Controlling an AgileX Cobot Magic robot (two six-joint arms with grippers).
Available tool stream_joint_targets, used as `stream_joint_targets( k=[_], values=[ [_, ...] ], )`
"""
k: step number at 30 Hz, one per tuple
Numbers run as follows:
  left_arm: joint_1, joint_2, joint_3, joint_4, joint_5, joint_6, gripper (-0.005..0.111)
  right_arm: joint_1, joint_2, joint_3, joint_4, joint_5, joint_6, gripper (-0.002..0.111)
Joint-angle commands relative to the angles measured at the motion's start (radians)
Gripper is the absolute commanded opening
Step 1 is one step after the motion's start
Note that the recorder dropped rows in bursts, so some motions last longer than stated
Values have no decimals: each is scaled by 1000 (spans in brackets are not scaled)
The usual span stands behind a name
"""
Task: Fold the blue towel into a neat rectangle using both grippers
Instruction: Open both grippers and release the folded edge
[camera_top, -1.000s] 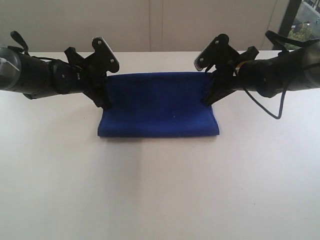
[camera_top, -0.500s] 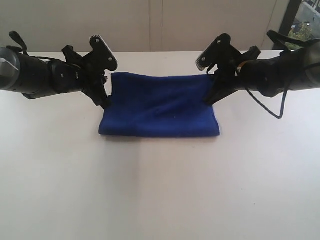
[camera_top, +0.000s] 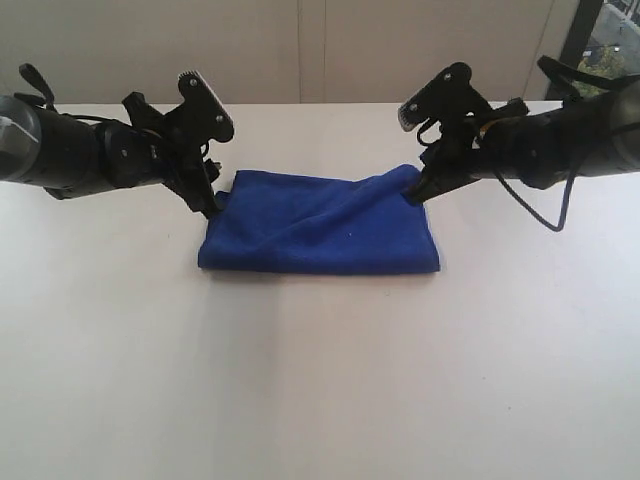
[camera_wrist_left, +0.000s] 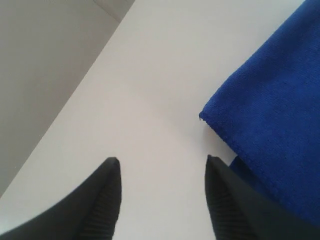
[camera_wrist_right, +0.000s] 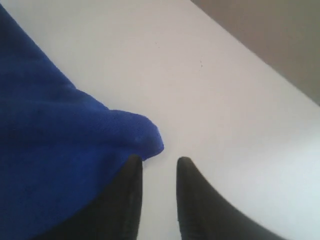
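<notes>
The blue towel (camera_top: 320, 228) lies folded on the white table (camera_top: 320, 390), its near fold straight and its upper layer rumpled with a slanting crease. My left gripper (camera_top: 213, 207) hangs at the towel's far left corner. In the left wrist view the left gripper (camera_wrist_left: 162, 158) is open wide over bare table, and the towel's corner (camera_wrist_left: 270, 115) lies beside one finger. My right gripper (camera_top: 412, 196) is at the raised far right corner. In the right wrist view the right gripper (camera_wrist_right: 159, 157) shows a narrow gap with only table in it, the towel (camera_wrist_right: 50, 150) bunched against one finger.
A pale wall (camera_top: 320, 50) rises behind the table's far edge. A window (camera_top: 608, 45) shows at the top right. The black arms reach in from both sides, with a cable (camera_top: 545, 215) looping below the right one.
The towel's far edge, held high and taut a second ago, has dropped and slumped forward into a crease. Both grippers have let go and remain at the corners.
</notes>
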Motion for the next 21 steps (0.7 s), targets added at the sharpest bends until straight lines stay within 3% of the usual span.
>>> stream_joint_targets(
  k=[1, 3, 6, 16, 21],
  values=[
    [16, -6, -50, -61, 66, -42, 38, -6, -4, -124, 16, 278, 176, 11],
    [27, -6, -98, -61, 159, -62, 23, -6, -4, -149, 21, 320, 188, 2],
    [33, -6, -148, -61, 265, -112, 1, -6, 23, -174, 46, 307, 188, 0],
    [39, 12, -184, -61, 323, -226, 0, -4, 184, -282, 120, 313, 188, 0],
    [81, 74, -288, -61, 468, -292, 0, 6, 192, -312, 137, 367, 188, 0]
  ],
)
